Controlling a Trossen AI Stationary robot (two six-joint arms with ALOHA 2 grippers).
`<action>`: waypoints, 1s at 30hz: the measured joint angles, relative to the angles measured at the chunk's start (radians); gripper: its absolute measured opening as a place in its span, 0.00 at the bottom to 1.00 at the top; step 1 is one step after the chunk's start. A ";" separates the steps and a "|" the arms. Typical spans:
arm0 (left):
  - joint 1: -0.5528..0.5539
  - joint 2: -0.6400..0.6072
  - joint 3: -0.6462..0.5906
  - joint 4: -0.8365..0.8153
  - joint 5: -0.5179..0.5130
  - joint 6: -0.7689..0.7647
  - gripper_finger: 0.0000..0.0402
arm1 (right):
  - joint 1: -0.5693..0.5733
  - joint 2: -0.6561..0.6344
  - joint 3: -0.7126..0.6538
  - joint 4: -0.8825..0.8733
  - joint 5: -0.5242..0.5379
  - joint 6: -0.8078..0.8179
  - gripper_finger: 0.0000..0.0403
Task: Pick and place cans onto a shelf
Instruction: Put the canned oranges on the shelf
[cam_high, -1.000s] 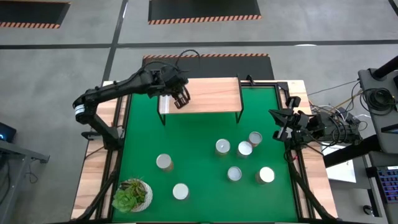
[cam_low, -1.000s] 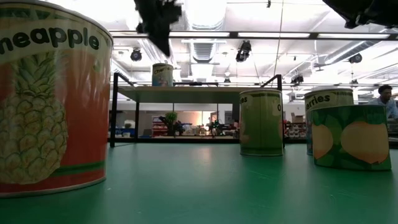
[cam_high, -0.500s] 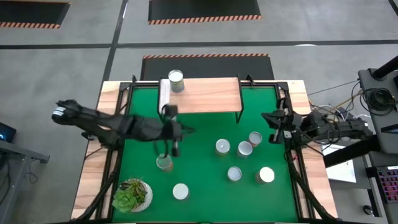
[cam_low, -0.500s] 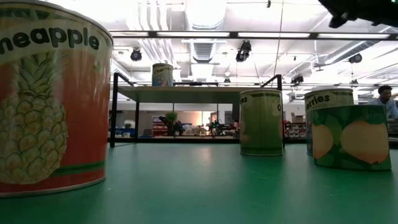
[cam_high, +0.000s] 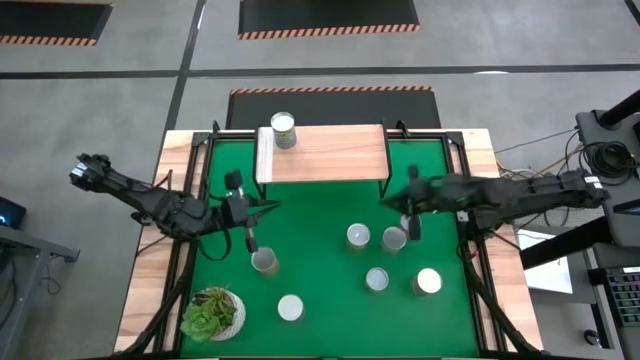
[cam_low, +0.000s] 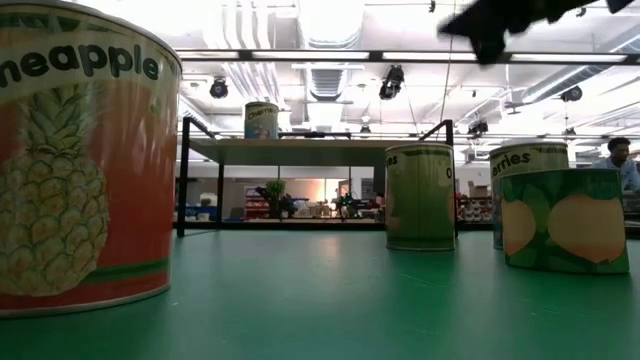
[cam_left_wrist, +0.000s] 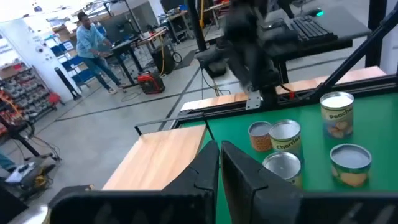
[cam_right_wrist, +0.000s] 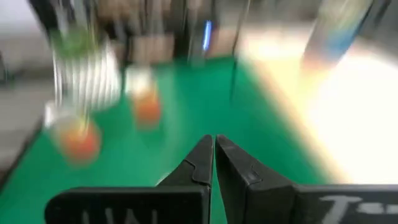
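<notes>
The shelf (cam_high: 330, 153) stands at the table's far edge, and one can (cam_high: 283, 130) stands upright on its left part; that can also shows in the low view (cam_low: 262, 120). Several cans stand on the green mat: two at the near left (cam_high: 264, 261) (cam_high: 290, 307) and a cluster at the right (cam_high: 358, 236) (cam_high: 394, 239) (cam_high: 377, 279) (cam_high: 428, 282). My left gripper (cam_high: 262, 209) is shut and empty, in the air near the shelf's left legs. My right gripper (cam_high: 398, 203) is shut and empty, above the right cluster; it also shows in the low view (cam_low: 490, 25).
A potted succulent (cam_high: 212, 313) stands at the near left corner. The shelf's black legs (cam_high: 385, 183) stand on the mat. A person (cam_left_wrist: 93, 43) is in the room beyond the table. Bare mat lies between the shelf and the cans (cam_high: 320, 215).
My left gripper has left the shelf, where the can now stands alone. It has drawn back toward the table's near and left side. My right gripper has swung from the table's right edge toward the middle, over the right cluster of cans.
</notes>
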 joint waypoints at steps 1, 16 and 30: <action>0.000 -0.013 -0.011 0.000 0.000 -0.007 0.00 | 0.024 0.031 0.022 -0.075 -0.004 0.044 0.02; 0.000 -0.092 -0.107 0.000 0.001 -0.040 0.00 | 0.221 0.364 0.162 -0.276 0.152 0.227 0.03; 0.000 -0.088 -0.103 0.000 0.010 -0.059 0.00 | 0.212 0.581 0.414 -0.529 0.270 0.231 0.56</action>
